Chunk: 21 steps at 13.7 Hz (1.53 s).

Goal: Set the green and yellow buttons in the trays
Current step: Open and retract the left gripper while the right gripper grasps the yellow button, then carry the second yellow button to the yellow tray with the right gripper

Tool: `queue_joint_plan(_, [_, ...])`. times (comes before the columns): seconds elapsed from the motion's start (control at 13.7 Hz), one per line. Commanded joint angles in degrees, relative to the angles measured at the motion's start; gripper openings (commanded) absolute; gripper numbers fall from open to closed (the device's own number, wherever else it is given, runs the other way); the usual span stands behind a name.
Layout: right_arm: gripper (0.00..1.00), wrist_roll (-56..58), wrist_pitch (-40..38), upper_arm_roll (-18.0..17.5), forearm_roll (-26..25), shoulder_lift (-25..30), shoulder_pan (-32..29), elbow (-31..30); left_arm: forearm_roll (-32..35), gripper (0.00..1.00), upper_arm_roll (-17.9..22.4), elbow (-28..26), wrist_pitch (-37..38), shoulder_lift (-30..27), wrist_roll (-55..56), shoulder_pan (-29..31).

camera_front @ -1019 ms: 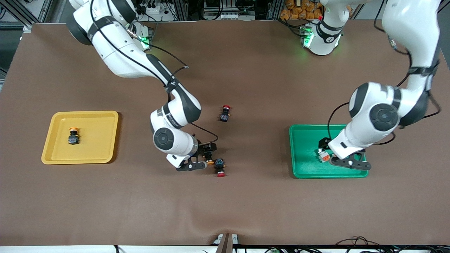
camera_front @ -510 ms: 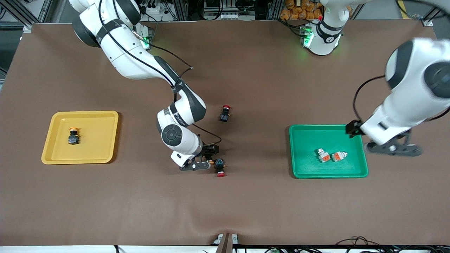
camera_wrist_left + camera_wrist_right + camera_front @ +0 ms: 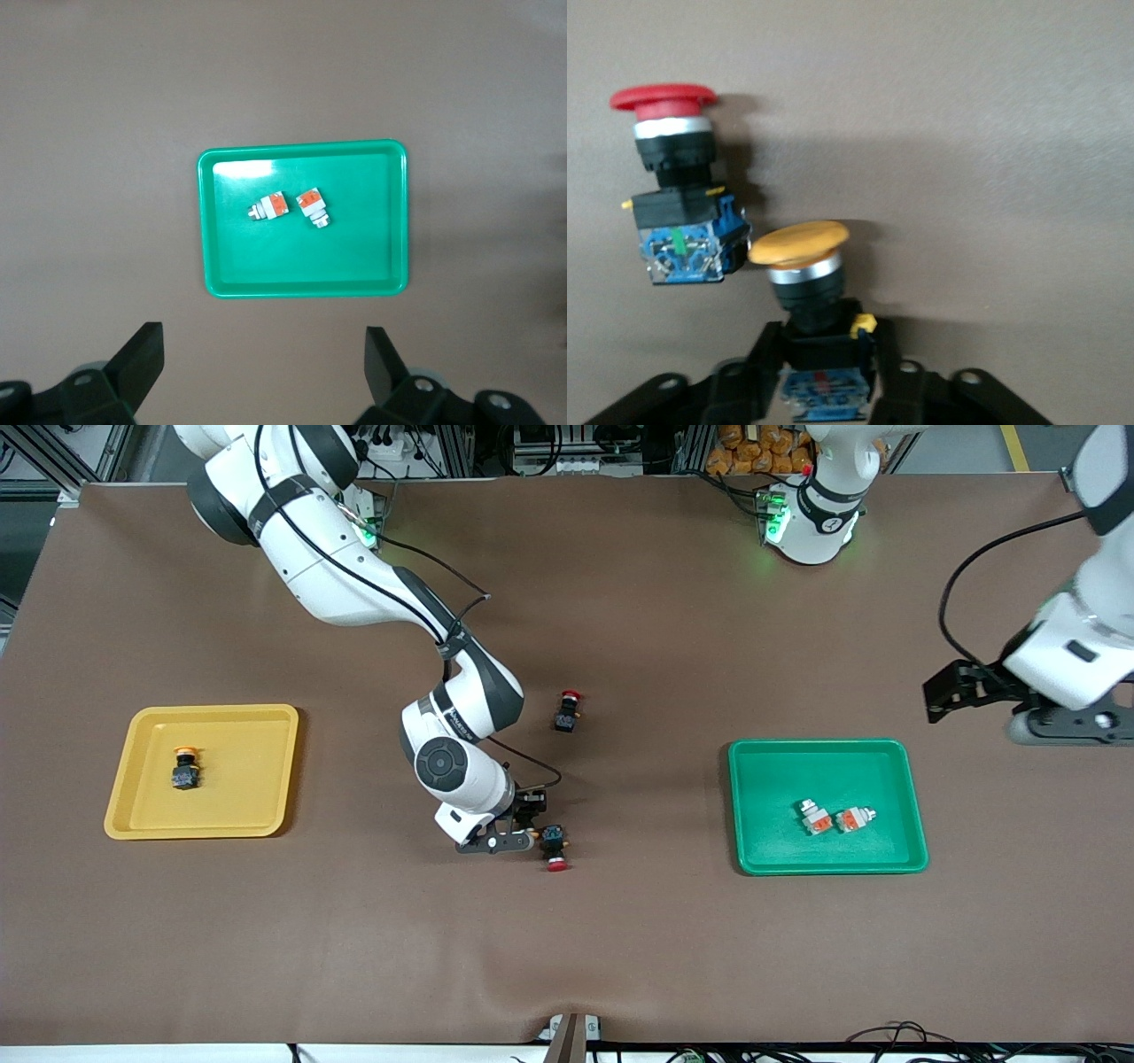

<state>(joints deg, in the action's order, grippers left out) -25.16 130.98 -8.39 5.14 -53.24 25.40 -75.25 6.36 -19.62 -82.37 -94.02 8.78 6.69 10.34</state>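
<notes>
- Two trays lie on the brown table: a yellow tray toward the right arm's end and a green tray toward the left arm's end.
- Yellow-capped buttons, two: one lies in the yellow tray; the other is clamped by its black body in the right gripper, low at the table near its middle.
- White-and-orange buttons, two: one and the other lie just beside each other in the green tray.
- Red-capped switches, two: one lies just beside the right gripper, the other farther from the front camera, well apart from it.
- The left gripper hangs over bare table toward the left arm's end, fingers spread wide and holding nothing.
- Only the right wrist view shows the grip: black fingers pressed against the button's body, the yellow cap touching the blue base of the near red-capped switch.
- Only the left wrist view shows the spread jaws, with the green tray and its two buttons below.
- Only the front view shows the yellow tray.
</notes>
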Motion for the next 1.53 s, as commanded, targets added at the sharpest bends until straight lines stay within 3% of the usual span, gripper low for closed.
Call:
queue_joint_plan(0.0, [0.0, -1.6, -8.2, 0.0, -0.7, 2.0, -1.8, 1.3, -1.2, 1.0, 0.1, -1.3, 2.6, -1.8, -0.9, 1.0])
queue_joint_plan(0.22, [0.0, -1.3, -10.7, -0.4, -0.1, 3.6, -4.6, 2.1, -1.4, 1.0, -0.2, -1.4, 2.7, -3.8, -1.0, 2.6])
queue_joint_plan(0.36, [0.0, -1.1, -17.2, -0.1, -0.6, 5.4, -6.8, 2.1, -1.8, 1.0, 0.5, -1.9, 2.4, -6.0, -1.0, 0.8])
queue_joint_plan(0.51, [0.0, 0.3, -22.3, -0.1, -0.7, 8.7, -10.8, 2.1, -1.8, 1.0, 8.8, -4.5, 2.5, -8.3, -1.0, -7.6])
queue_joint_plan(0.58, [0.0, 3.1, -23.2, -0.1, -0.8, 10.9, -12.8, 1.8, -1.8, 1.0, 10.6, -6.3, 2.4, -9.6, -1.1, -8.6])
queue_joint_plan(0.87, [0.0, 14.6, -32.6, -0.1, -0.9, 14.4, -21.2, 0.5, -2.0, 1.0, 10.6, -6.7, 2.9, -11.3, -1.1, -9.1])
queue_joint_plan(1.02, [0.0, 15.3, -31.8, 0.0, -2.4, 17.9, -23.3, -5.4, -2.4, 1.0, 10.6, -6.7, 3.0, -11.0, -1.1, -9.3])
queue_joint_plan(1.24, [0.0, 18.9, -24.0, 0.0, -3.1, 23.3, -29.2, -18.1, -2.4, 1.0, 10.7, -6.6, 3.1, -10.8, -1.0, -8.8])
queue_joint_plan(1.46, [0.0, 32.4, -21.7, 0.0, -3.2, 23.0, -38.0, -21.8, -2.5, 1.0, 10.7, -6.5, 3.5, -10.8, -0.5, -8.8])
